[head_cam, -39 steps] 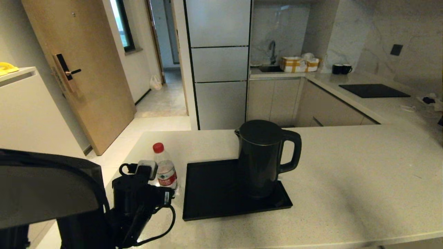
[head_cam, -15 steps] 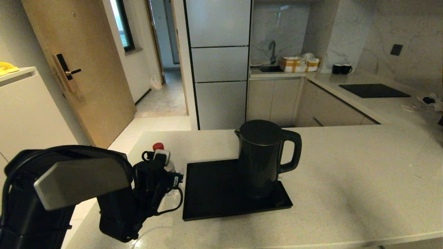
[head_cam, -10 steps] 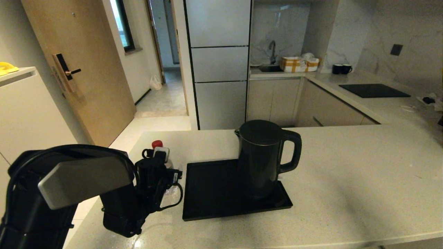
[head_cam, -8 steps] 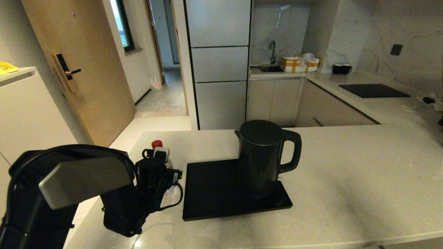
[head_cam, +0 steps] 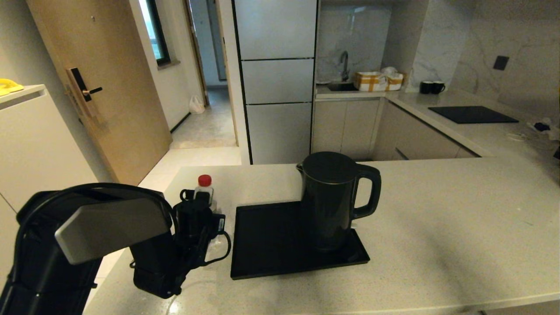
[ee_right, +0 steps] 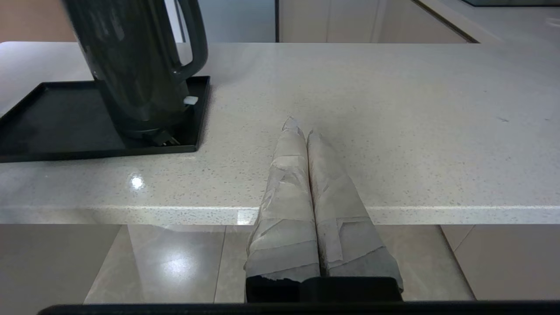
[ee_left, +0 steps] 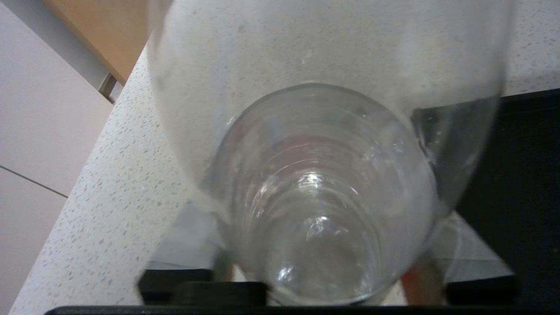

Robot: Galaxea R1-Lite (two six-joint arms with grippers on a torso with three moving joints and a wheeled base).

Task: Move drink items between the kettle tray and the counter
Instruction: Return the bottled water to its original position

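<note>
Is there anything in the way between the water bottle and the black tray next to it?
Nothing visible is. The left gripper is around the water bottle, right beside the tray on the counter. The tray's near, left part is bare; the kettle stands on its far right side.

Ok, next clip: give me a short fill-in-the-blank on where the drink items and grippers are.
1. The kettle stands on the black ____.
2. The left gripper is shut on the water ____.
3. The right gripper, fingers together, is ____.
4. The bottle's cap is ____.

Missing words: tray; bottle; empty; red
</note>
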